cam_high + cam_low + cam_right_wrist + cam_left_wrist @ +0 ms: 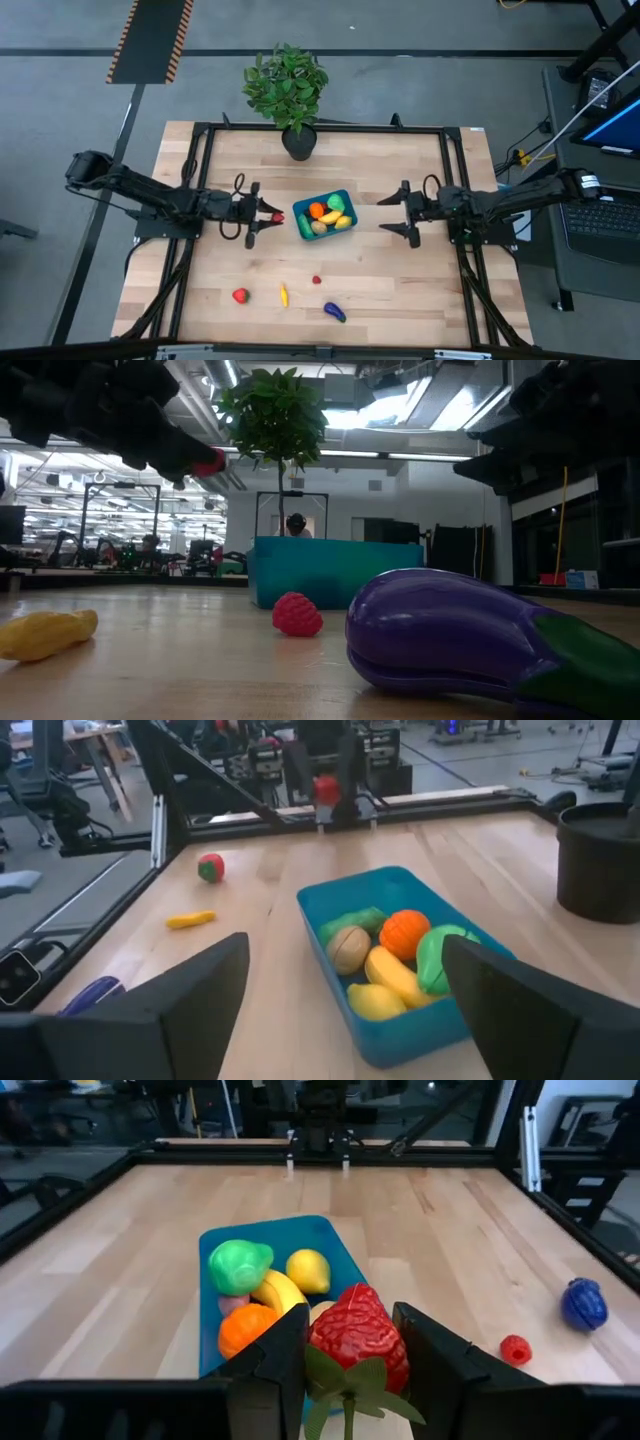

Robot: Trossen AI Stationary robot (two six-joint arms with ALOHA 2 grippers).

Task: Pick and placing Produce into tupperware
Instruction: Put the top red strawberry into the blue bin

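Container: the teal tupperware [326, 226] sat mid-table, just in front of the potted plant [287, 85].
Contents: an orange [404, 932], a green piece [239, 1265], a lemon [308, 1270], a banana [393, 973] and a tan piece [347, 948] lay inside the container.
Strawberry: a red strawberry [358, 1342] with green leaves was pinched between the fingers of the left gripper [262, 213], raised just beside the container's left end.
Right gripper: the right gripper [400, 212] hung beside the container's right end, jaws spread wide with nothing between them.
Loose produce: a second strawberry [240, 295], a yellow piece [283, 295], a raspberry [317, 280] and a purple eggplant [334, 312] lay on the table in front of the container, well apart from it.
Writing: none could be read on the container or the produce.
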